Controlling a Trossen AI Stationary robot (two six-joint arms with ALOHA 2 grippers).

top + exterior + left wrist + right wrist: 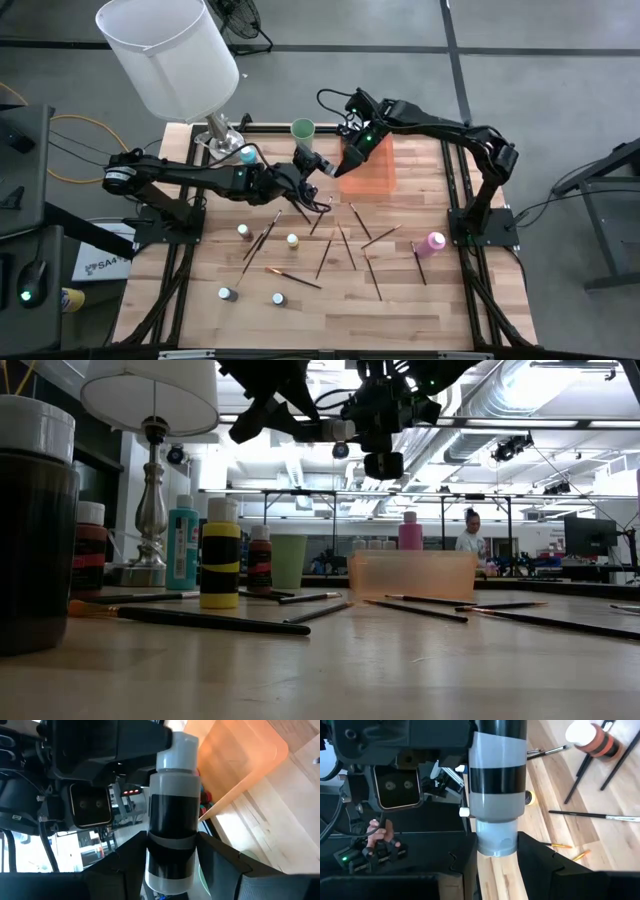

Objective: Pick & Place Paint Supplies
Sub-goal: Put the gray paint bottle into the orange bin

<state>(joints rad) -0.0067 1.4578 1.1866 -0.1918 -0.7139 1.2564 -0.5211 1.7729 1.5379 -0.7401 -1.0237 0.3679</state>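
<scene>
A paint bottle [328, 168] with a grey body, a black band and a pale cap hangs in the air between my two grippers, just left of the orange bin [368, 168]. My left gripper [172, 845] is shut on its lower body. My right gripper [497, 850] is shut on its cap end, facing the left one. Other small bottles [243, 231] stand on their bases on the wooden table. A pink bottle [433, 242] stands upright, and thin dark brushes [330, 250] lie flat. My left gripper pinches the bottle's lower body [170, 855], below the black band, between its two fingers, coming from the table's left side. The bottle is lifted clear, its cap pointing away toward the right gripper. My right gripper pinches the bottle's cap end [496, 842] between its two fingers, coming from the table's right side. The body runs straight away from it to the left gripper.
The white lampshade [170, 55] on its silver base stands at the far left corner, with a teal bottle [247, 155] and a green cup [303, 128] nearby. Brushes and bottles are scattered over the table's middle and near part. A person shows in the room behind [470, 540].
</scene>
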